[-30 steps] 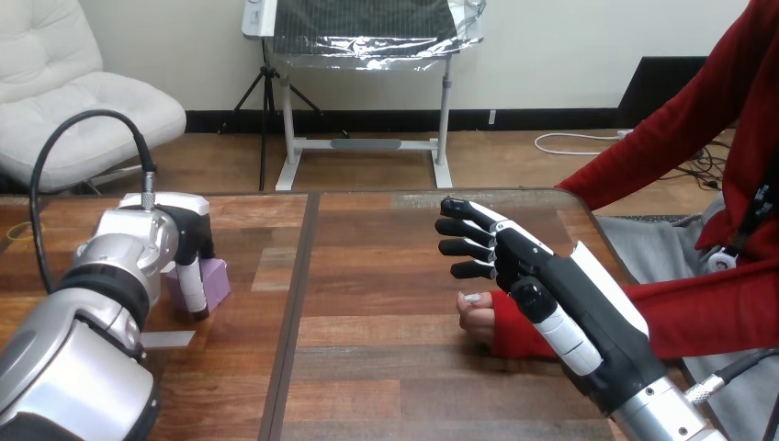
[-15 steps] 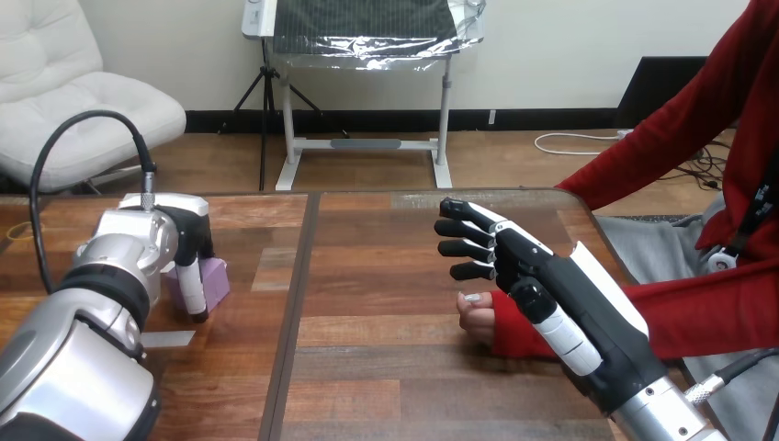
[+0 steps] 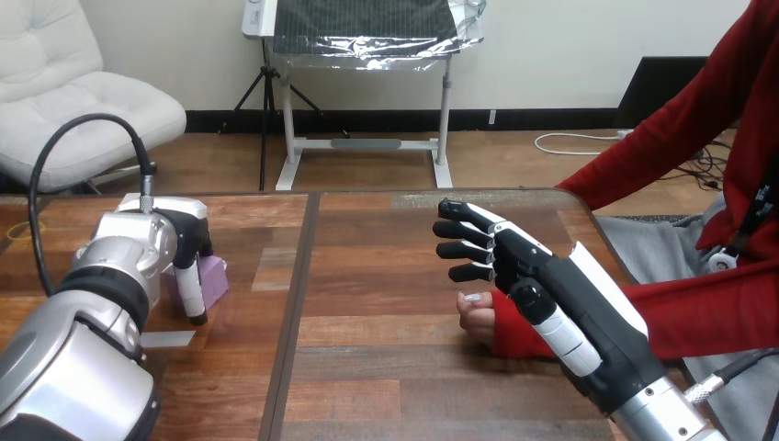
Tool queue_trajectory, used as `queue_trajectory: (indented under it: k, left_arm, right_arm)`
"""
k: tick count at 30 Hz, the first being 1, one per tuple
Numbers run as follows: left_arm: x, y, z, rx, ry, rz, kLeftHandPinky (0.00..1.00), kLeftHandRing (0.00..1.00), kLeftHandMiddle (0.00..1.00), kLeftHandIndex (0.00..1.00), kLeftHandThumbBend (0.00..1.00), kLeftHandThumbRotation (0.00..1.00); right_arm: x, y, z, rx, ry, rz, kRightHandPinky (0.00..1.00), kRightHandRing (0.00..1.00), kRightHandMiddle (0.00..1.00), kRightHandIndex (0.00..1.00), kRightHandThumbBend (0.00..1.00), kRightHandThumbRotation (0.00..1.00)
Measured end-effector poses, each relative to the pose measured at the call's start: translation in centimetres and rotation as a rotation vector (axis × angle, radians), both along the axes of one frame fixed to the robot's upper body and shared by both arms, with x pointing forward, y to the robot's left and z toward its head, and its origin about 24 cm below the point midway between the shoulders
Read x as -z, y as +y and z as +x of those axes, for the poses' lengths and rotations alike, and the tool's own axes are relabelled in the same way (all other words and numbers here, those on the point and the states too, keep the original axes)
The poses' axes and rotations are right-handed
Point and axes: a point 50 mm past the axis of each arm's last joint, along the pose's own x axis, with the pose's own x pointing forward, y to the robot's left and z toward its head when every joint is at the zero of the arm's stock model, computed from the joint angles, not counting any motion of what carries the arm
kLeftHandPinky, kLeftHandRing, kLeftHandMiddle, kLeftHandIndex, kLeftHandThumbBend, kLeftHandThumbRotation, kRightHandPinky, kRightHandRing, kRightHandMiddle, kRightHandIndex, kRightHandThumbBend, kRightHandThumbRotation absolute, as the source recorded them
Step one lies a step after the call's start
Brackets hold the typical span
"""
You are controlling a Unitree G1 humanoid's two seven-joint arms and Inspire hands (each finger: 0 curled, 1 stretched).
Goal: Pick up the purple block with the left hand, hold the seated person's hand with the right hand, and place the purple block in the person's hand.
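Broadly, the wooden table (image 3: 386,367) spreads across the lower part of the head view, with a dark seam running down it left of centre. The robot's left arm (image 3: 83,367) rises from the bottom left corner, and its silver forearm leads up to the left hand (image 3: 174,241), which is bent down over the table's left part. The right arm (image 3: 657,413) comes in from the bottom right corner and angles up and leftward. It ends in the right hand (image 3: 542,276), which is raised on edge with its fingers (image 3: 464,248) spread, nearly straight and pointing left, closed on nothing. Just below and behind that hand lies the person's hand (image 3: 476,317), low at the table's right half. Most of it is in plain view, and whether the two touch cannot be told. The purple block (image 3: 214,276) sits left of the seam, tucked under the left hand and touching it. Whether that hand has a grip on the block cannot be told.
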Motion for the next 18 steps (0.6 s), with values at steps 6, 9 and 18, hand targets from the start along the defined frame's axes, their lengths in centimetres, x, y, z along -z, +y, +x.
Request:
queue_trajectory:
  k: [6,9,18]
  left_arm:
    - [-0.1,0.01,0.05,-0.003,-0.005,-0.001,0.57,0.84,0.9,0.85,0.76,0.0]
    - [-0.13,0.02,0.06,-0.006,-0.005,-0.001,0.58,0.86,0.91,0.86,0.75,0.0]
    - [-0.06,0.05,0.0,-0.011,0.009,-0.001,0.66,0.9,0.95,0.91,0.71,0.0]
  right_arm:
    - [0.0,0.0,0.0,0.0,0.0,0.0,0.78,0.84,0.87,0.9,1.0,1.0]
    - [0.0,0.0,0.0,0.0,0.0,0.0,0.78,0.84,0.87,0.9,1.0,1.0]
    - [0.0,0.0,0.0,-0.001,0.0,0.0,0.78,0.84,0.88,0.9,1.0,1.0]
